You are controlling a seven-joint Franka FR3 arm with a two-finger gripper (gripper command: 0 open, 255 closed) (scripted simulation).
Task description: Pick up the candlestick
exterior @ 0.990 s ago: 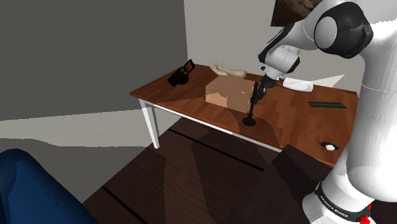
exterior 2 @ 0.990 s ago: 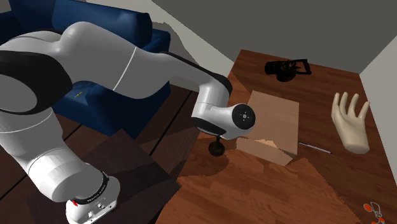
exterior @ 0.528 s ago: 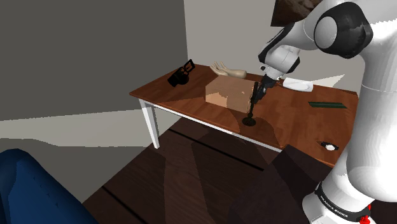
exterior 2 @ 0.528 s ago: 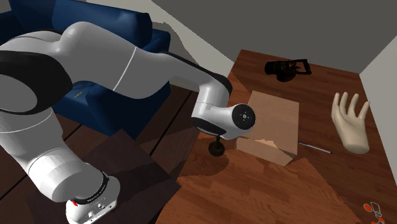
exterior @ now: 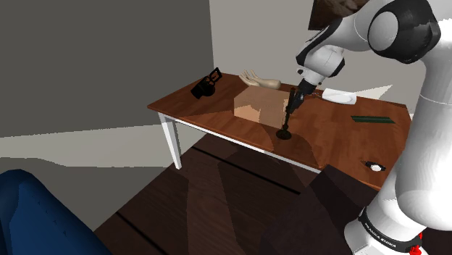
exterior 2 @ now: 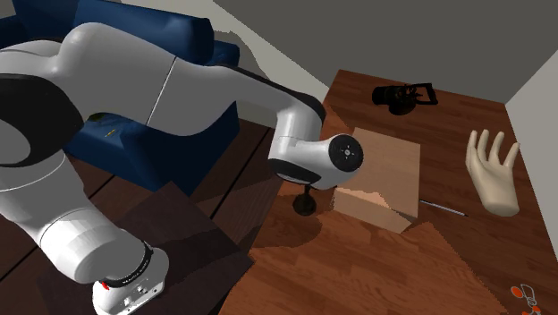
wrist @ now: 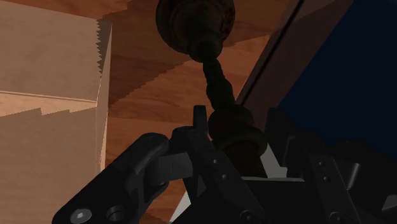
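Observation:
A dark candlestick (exterior: 287, 127) with a twisted stem stands upright near the front edge of the brown wooden table (exterior: 203, 109), beside a closed cardboard box (exterior: 258, 107). My black gripper (exterior: 293, 102) comes down from above and is shut on its upper end. In the wrist view the fingers (wrist: 205, 153) clasp the candlestick's thick top part (wrist: 236, 130), with the stem and round base (wrist: 194, 19) running away over the table (wrist: 159, 83). From the second exterior view the base (exterior 2: 307, 205) shows under the wrist, next to the box (exterior 2: 384, 174); whether it touches the table I cannot tell.
A pale hand model (exterior: 261, 80) and a black object (exterior: 206, 85) lie behind the box. A white dish (exterior: 339, 95), a green strip (exterior: 372, 119) and a small item (exterior: 374, 166) sit nearer the stand. A blue sofa (exterior 2: 134, 107) stands across the dark floor.
The arm's upper links have risen and the gripper has moved slightly upward with the candlestick still clasped; its base has shifted up a little.

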